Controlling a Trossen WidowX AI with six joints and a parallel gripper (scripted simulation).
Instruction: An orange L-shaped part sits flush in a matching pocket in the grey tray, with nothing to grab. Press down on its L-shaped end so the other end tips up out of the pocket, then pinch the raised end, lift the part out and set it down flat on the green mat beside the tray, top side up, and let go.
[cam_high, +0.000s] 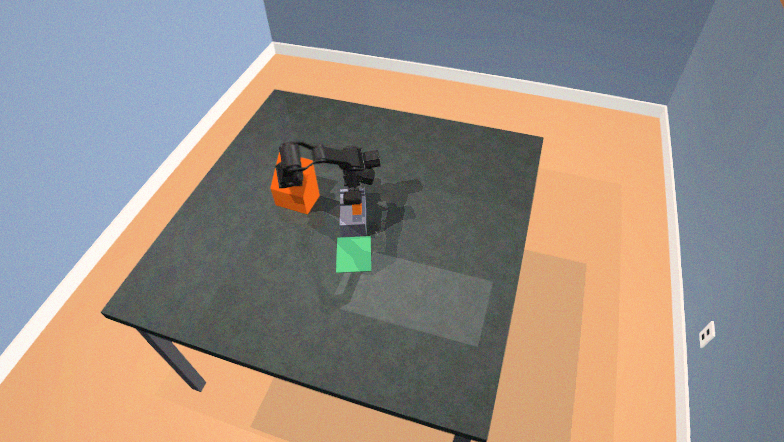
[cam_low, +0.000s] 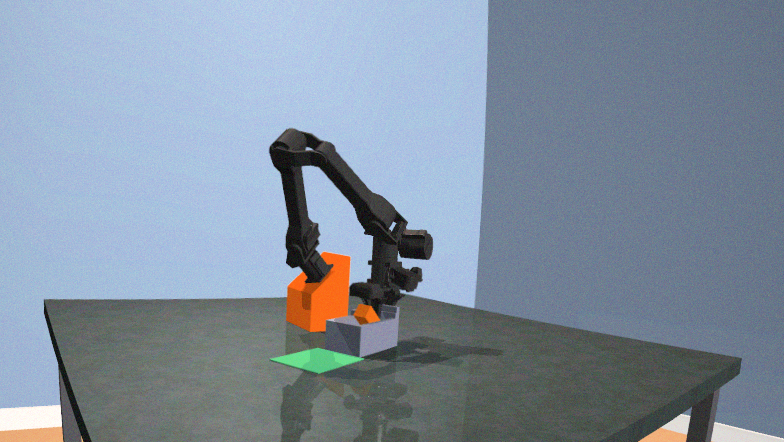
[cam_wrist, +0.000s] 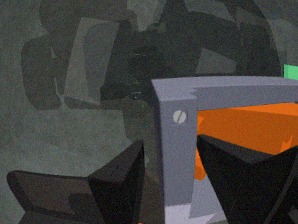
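Note:
The orange part (cam_high: 357, 209) (cam_low: 366, 314) (cam_wrist: 250, 127) is in the grey tray (cam_high: 345, 218) (cam_low: 378, 339) (cam_wrist: 176, 155). It sits tilted, with the end nearer the mat raised above the tray rim and its L-shaped end low. My gripper (cam_low: 382, 311) (cam_wrist: 170, 144) is partly open and points down at the tray's far end, with nothing between its fingers. In the wrist view one finger is over the L-shaped end and hides part of it. Contact there cannot be seen clearly. The green mat (cam_high: 353, 255) (cam_low: 316, 360) (cam_wrist: 291, 72) lies flat beside the tray.
The orange base block (cam_high: 296, 197) (cam_low: 331, 301) under the arm stands close to the tray. The tray's far end has a raised wall (cam_low: 390, 312) beside the fingers. The dark table (cam_high: 247, 285) (cam_low: 164, 351) carries everything.

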